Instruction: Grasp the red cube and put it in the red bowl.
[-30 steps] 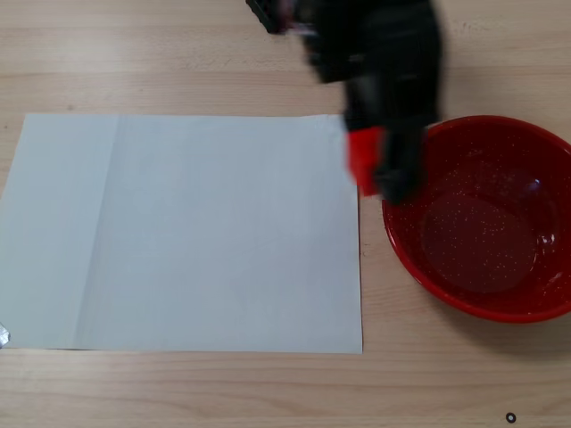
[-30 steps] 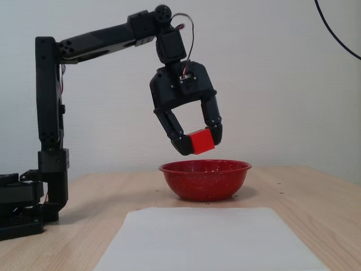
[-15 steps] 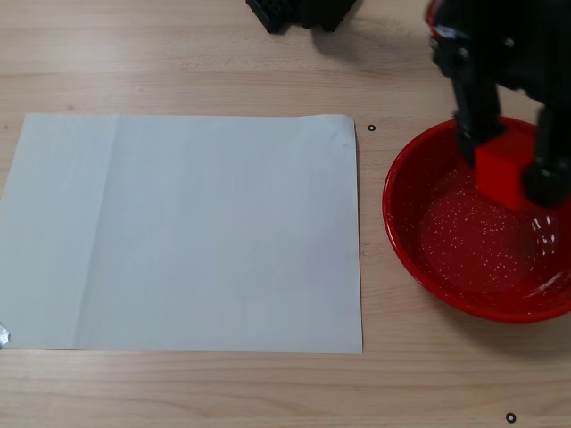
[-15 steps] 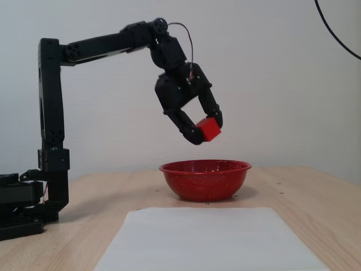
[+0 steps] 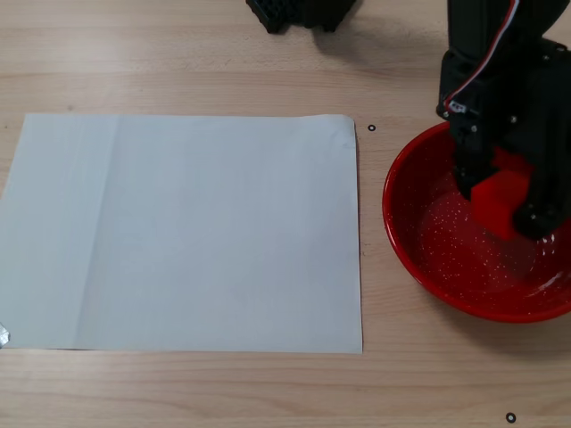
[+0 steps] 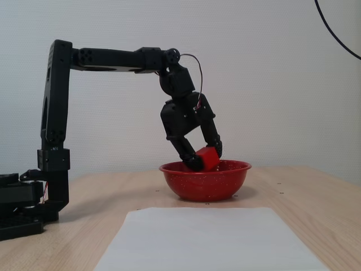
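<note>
The red cube (image 5: 498,201) is held between the fingers of my black gripper (image 5: 504,207), just above the inside of the red bowl (image 5: 428,245). In a fixed view from the side, the gripper (image 6: 206,158) points down over the bowl (image 6: 206,183) and the cube (image 6: 209,158) sits tilted at rim height. The gripper is shut on the cube. The bowl stands on the wooden table at the right of the view from above.
A large white paper sheet (image 5: 187,232) lies on the table left of the bowl; it also shows in the side view (image 6: 208,240). The arm's black base (image 6: 25,203) stands at the far left. Another black part (image 5: 299,12) sits at the top edge.
</note>
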`<state>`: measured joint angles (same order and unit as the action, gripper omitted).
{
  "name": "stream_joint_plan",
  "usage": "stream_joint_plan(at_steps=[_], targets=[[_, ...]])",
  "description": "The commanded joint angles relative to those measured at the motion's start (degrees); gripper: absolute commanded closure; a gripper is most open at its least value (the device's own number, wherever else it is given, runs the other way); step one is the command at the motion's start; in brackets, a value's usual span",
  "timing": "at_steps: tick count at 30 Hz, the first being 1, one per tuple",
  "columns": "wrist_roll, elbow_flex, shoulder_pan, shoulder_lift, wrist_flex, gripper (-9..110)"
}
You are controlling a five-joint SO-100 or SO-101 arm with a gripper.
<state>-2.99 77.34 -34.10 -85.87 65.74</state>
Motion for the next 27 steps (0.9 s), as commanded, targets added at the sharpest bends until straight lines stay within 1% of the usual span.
stream_joint_plan(at_steps=[1,3,10,19,25,27], targets=[[0.26,-2.81,-0.62,-2.99,-0.53,80],[-0.26,-3.87,-0.53,-3.16,0.62,77],[-1.14,-8.70,0.18,-3.96,4.31,79],[-3.69,-17.58,2.81,-7.65,13.54,92],[-3.43,-18.98,5.98,-11.95,17.49,101],[-3.60,-18.81,7.38,-13.45,18.63,101]])
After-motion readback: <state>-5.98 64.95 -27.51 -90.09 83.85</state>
